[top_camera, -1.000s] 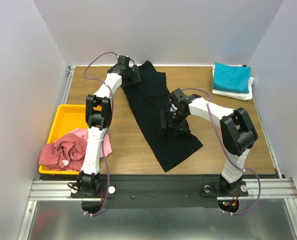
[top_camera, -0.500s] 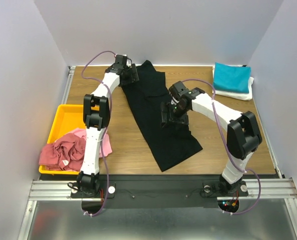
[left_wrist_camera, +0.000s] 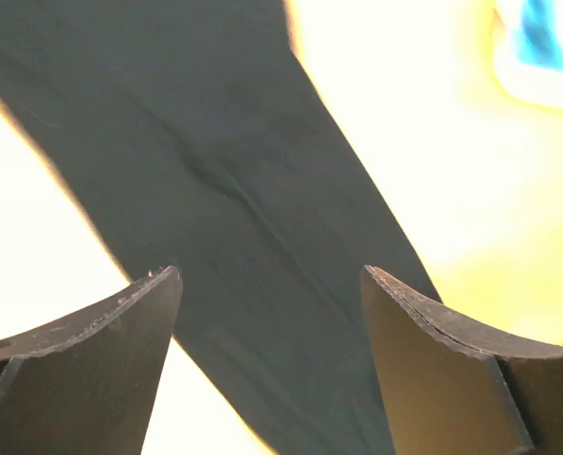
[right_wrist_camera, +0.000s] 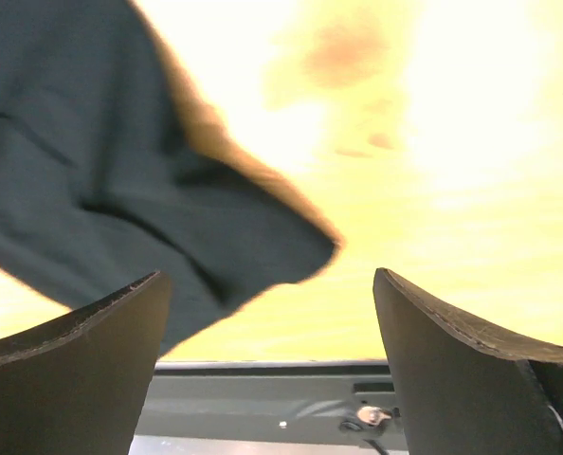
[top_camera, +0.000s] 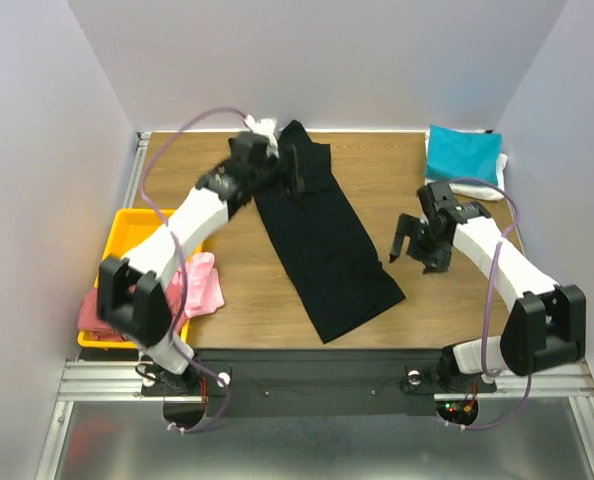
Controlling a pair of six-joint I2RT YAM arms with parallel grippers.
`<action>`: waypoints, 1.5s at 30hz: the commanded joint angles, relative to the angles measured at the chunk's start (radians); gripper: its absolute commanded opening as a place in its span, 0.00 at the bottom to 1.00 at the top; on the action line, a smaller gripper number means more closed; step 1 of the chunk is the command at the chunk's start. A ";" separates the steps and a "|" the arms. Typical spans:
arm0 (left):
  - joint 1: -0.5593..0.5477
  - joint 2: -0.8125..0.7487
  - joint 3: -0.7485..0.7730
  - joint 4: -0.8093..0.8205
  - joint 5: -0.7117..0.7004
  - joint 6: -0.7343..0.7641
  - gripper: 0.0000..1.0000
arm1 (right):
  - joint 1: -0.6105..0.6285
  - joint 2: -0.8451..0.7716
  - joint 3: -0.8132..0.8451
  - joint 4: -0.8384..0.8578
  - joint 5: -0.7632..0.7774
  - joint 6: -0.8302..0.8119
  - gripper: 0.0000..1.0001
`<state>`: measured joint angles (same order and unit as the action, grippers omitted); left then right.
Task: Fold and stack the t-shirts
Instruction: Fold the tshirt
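Note:
The black t-shirt (top_camera: 322, 240) lies folded into a long strip, running diagonally across the middle of the table. My left gripper (top_camera: 299, 168) hovers open over its far end, and the left wrist view shows the black cloth (left_wrist_camera: 253, 190) below the spread fingers. My right gripper (top_camera: 405, 240) stands open just right of the strip, with bare table beneath it. A folded teal t-shirt (top_camera: 462, 153) rests on a white one (top_camera: 469, 187) at the back right. The pink t-shirt (top_camera: 201, 285) and dusty red t-shirt (top_camera: 86, 312) lie at the left.
A yellow tray (top_camera: 127, 232) stands at the left edge, partly covered by my left arm's elbow (top_camera: 132, 295). The metal rail (right_wrist_camera: 263, 398) runs along the table's near edge. Walls close in the table on three sides.
My right gripper has lifted off the black t-shirt and swung right. My left arm has dropped its elbow to the left, and its gripper has shifted right over the shirt's far end.

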<state>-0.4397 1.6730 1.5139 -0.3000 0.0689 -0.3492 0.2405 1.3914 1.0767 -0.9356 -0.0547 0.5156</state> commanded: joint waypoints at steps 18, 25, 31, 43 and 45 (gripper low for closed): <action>-0.448 -0.480 -0.716 0.019 -0.049 -0.398 0.86 | -0.047 -0.043 -0.210 0.075 -0.030 -0.101 0.69; -0.482 -0.484 -0.739 0.030 -0.041 -0.427 0.86 | -0.047 0.037 -0.224 0.153 -0.051 -0.127 0.68; -0.499 -0.483 -0.751 0.038 -0.046 -0.456 0.86 | -0.047 0.058 -0.239 0.184 -0.099 -0.140 0.61; -0.521 -0.522 -0.778 0.033 -0.061 -0.491 0.86 | -0.047 0.115 -0.264 0.207 -0.129 -0.150 0.44; -0.524 -0.526 -0.784 0.033 -0.063 -0.494 0.86 | -0.046 0.113 -0.265 0.210 -0.142 -0.154 0.39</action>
<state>-0.9524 1.1915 0.7513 -0.2783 0.0296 -0.8234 0.2012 1.5005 0.8108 -0.7616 -0.1699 0.3813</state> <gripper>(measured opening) 0.858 0.445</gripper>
